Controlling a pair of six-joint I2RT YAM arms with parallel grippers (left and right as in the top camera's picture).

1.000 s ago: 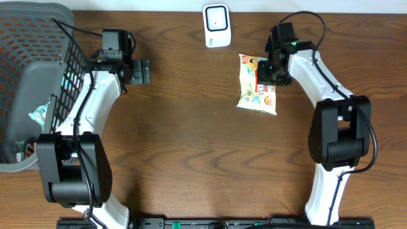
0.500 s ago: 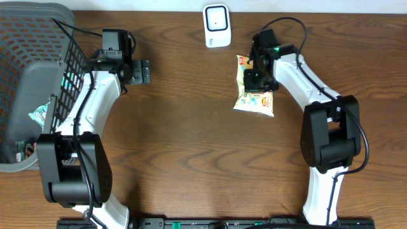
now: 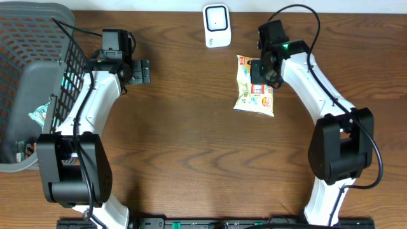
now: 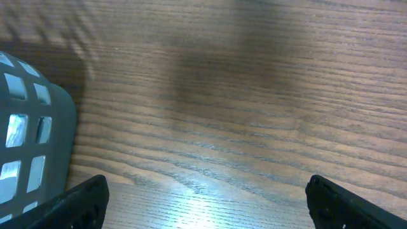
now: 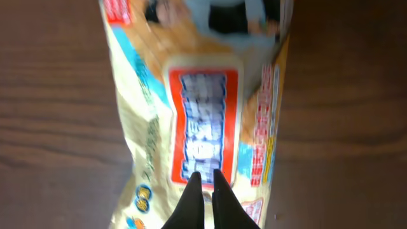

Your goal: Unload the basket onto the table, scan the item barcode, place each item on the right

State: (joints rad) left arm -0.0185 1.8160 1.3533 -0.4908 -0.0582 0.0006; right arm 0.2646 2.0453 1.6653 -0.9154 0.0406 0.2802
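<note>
The item, a cream snack packet (image 3: 254,89) with a red and blue label, lies flat on the wooden table just below and right of the white scanner (image 3: 216,25). My right gripper (image 3: 261,75) hovers over the packet's upper half. In the right wrist view its black fingers are shut, and the gripper (image 5: 203,173) has its tips over the packet (image 5: 203,108) and its red label; nothing shows between them. No barcode shows on the face turned up. My left gripper (image 3: 141,71) is open over bare wood, next to the basket, with nothing between its fingers (image 4: 82,203).
A grey mesh basket (image 3: 32,63) fills the table's left edge, with some packets inside; its wall (image 4: 32,146) shows at the left of the left wrist view. The scanner stands at the table's far edge.
My right gripper swung left over the packet, then back up and right. The packet slid a little to the left. The left arm has not moved.
</note>
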